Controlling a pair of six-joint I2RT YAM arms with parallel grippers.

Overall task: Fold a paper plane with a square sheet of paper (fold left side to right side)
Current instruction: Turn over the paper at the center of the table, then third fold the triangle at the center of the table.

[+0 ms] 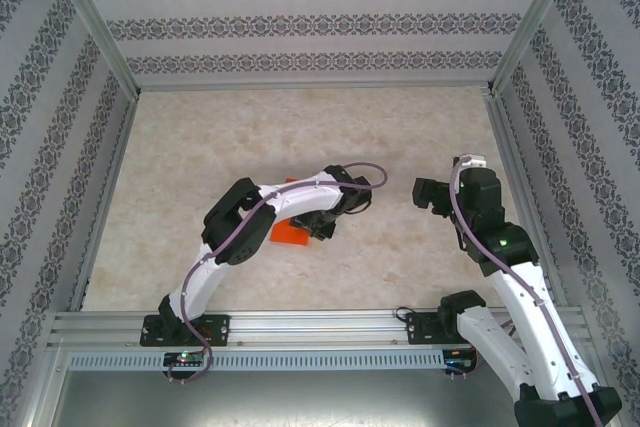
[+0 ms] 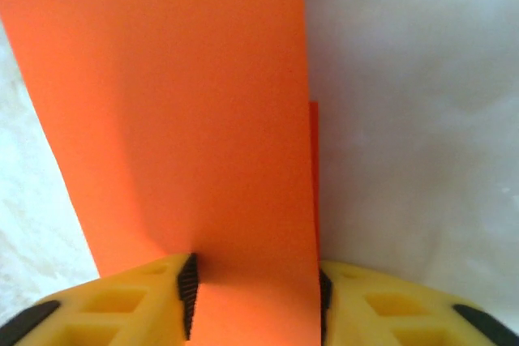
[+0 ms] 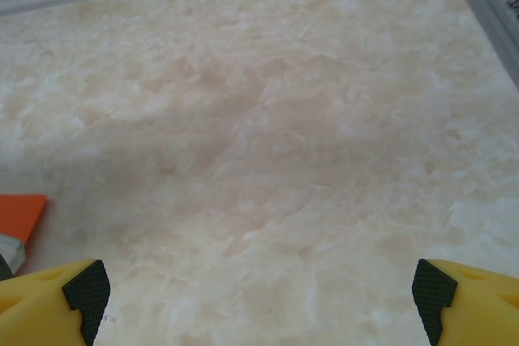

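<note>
The left gripper [image 2: 255,297] straddles the orange paper [image 2: 178,119], grip impossible to call; the right gripper [image 3: 259,289] gapes wide.

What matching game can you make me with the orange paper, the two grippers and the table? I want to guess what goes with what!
Things:
1 paper
2 left gripper
3 right gripper
4 table

Descriptions:
A wide open over the bare table
B bright orange
C pale and marbled
D straddles the paper

Pairs: 1-B, 2-D, 3-A, 4-C.
</note>
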